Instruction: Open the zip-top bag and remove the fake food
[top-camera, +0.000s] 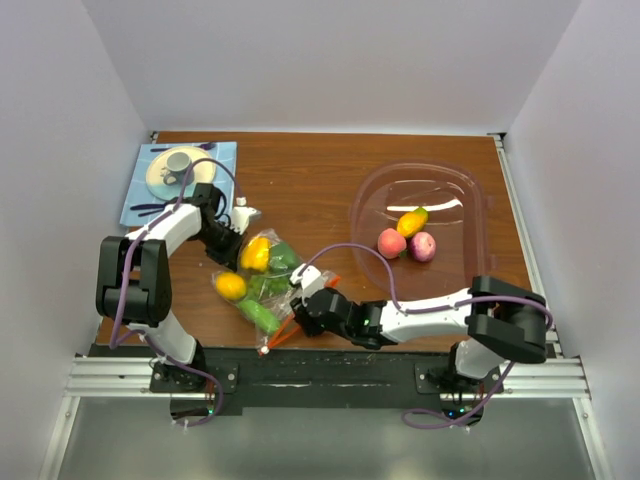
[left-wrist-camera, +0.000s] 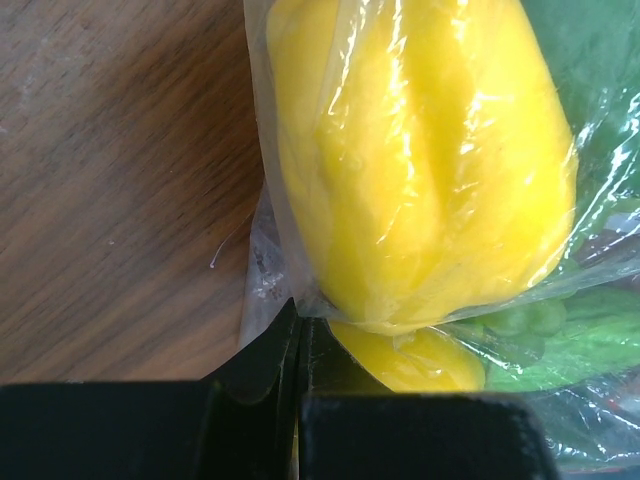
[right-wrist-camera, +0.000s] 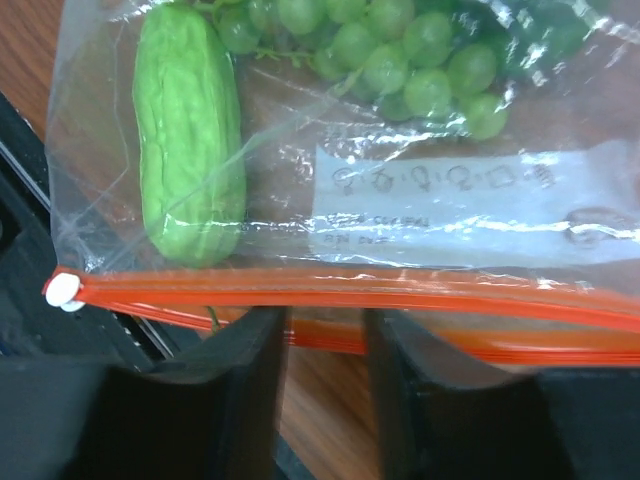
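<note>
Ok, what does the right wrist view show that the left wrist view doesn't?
Only the right wrist view: the orange-red zip strip, its white slider at the left end, a green cucumber toy, green grapes, and the right gripper with fingers apart at the strip. Only the left wrist view: a big yellow toy pressed against the plastic, and the left gripper shut on an edge of the zip-top bag. Both: that bag with food inside, lying on the wooden table.
</note>
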